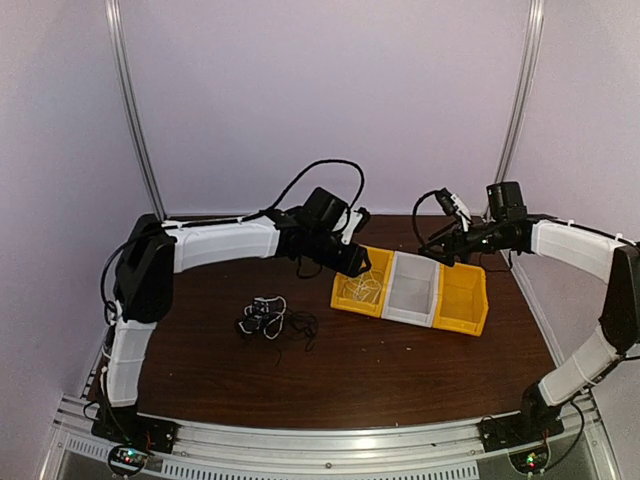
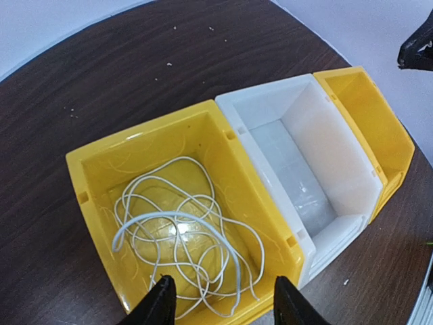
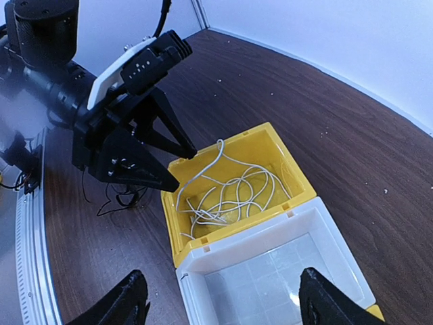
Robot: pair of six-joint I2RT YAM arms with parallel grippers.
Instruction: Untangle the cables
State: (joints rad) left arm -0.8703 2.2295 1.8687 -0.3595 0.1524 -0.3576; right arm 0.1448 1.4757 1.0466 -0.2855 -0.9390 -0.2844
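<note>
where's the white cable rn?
The white cable lies coiled in the left yellow bin, next to the white bin, directly below the open left gripper. In the top view, right of the dark cable clump.

a robotics lab test cell, not a home. plain pale walls closing in a dark wood bench on three sides, metal corner rails, aluminium mounting rail along the near edge, two white arms bolted to it, lit circuit boards at their bases, plastic parts bins on the bench.
</note>
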